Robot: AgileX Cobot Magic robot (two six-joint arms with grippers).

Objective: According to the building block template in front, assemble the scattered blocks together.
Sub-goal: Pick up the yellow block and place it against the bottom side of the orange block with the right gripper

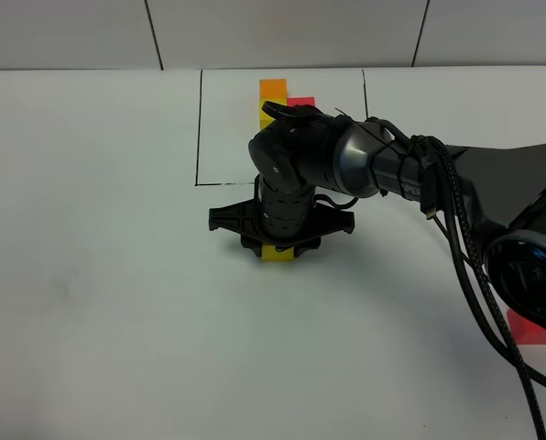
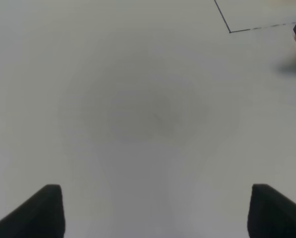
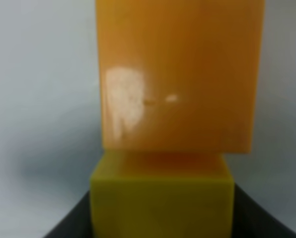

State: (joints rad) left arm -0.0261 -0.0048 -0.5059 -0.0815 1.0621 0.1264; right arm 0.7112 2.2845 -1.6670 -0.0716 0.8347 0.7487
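Bent straight down, the right gripper (image 1: 280, 246) is clenching a glossy yellow cube (image 3: 162, 198); the left gripper (image 2: 155, 210) is hanging, jaws spread.

We record a white table (image 1: 90, 275), marked with a thin black outline (image 1: 200, 128). Within it: one orange cube (image 1: 273, 88), one yellow cube (image 1: 266, 110), one red cube (image 1: 301, 100). Outside it: a yellow block (image 3: 162, 198), an orange block (image 3: 187, 74) bearing a whitish smudge, a red block (image 1: 532, 328). Right gripper (image 1: 279, 246): black.

three framed cubes (image 1: 273, 89) (image 1: 301, 100) (image 1: 266, 113), three loose cubes (image 1: 280, 254) (image 1: 529, 328) (image 3: 180, 74)
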